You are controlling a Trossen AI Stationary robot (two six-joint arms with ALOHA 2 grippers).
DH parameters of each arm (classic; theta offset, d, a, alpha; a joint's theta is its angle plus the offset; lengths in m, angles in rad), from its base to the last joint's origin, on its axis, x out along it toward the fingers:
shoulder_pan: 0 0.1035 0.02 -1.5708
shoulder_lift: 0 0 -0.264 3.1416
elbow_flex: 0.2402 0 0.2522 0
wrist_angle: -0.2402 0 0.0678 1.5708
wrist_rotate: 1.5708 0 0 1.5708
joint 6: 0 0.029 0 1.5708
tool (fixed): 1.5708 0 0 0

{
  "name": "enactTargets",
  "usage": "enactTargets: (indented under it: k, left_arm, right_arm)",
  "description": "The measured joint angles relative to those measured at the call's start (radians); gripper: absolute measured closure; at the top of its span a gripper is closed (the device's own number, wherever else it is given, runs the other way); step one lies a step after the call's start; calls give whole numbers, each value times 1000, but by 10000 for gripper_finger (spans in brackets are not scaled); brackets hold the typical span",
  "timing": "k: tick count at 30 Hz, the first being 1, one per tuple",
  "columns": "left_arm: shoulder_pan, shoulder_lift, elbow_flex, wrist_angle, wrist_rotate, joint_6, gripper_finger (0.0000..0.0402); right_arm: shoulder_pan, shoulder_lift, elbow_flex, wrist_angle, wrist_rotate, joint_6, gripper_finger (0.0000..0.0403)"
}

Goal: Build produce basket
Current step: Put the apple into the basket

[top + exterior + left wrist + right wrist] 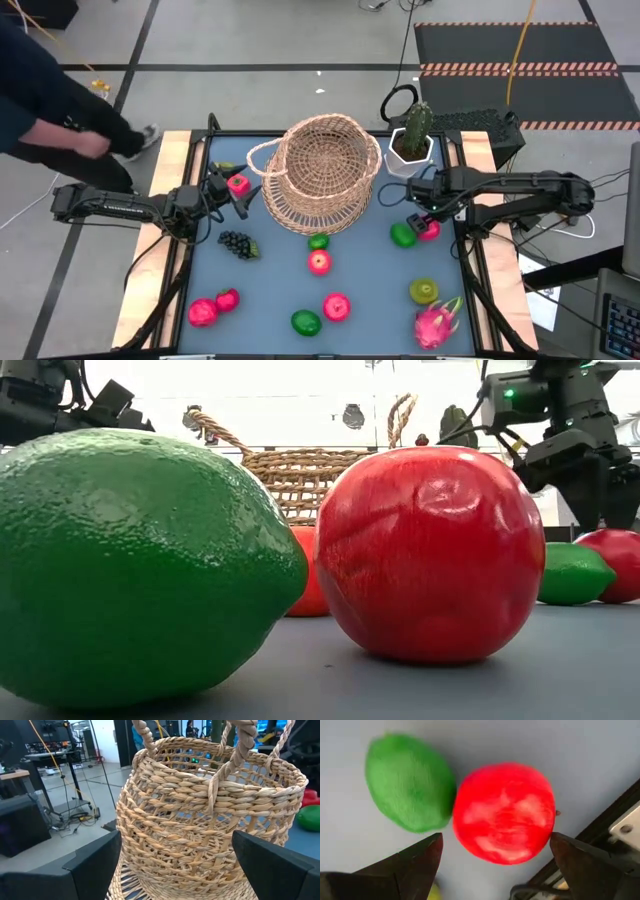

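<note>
One basket (320, 172); one cactus (415, 128) — three limes (306, 322); one grape bunch (236, 243); one dragon fruit (437, 322).

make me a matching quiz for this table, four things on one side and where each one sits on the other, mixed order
Things:
1. tan woven wicker basket
2. pink dragon fruit
3. dark grape bunch
4. green cactus in white pot

Places:
A. near-right corner of the table
B. far right, beside the basket
C. far middle of the table
D. left of centre, near the left gripper

Pairs: 1-C, 2-A, 3-D, 4-B
</note>
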Motion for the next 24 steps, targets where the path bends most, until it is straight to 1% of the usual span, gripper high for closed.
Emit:
enactTargets:
  k: [2, 9, 15, 20, 24]
  left_arm:
    - [0, 0, 0, 0, 0, -4, 21]
    - [0, 0, 0, 0, 1, -4, 21]
    - [0, 0, 0, -12, 3, -4, 21]
    - [0, 0, 0, -63, 4, -16, 21]
    - [0, 0, 0, -68, 4, -33, 21]
  right_arm:
    - [10, 22, 0, 2, 13, -1, 39]
    - [36, 82, 0, 33, 134, 40, 39]
    - [37, 120, -5, 61, 102, 50, 39]
    - [37, 130, -30, 84, 108, 37, 39]
    - [36, 130, -68, 133, 109, 57, 39]
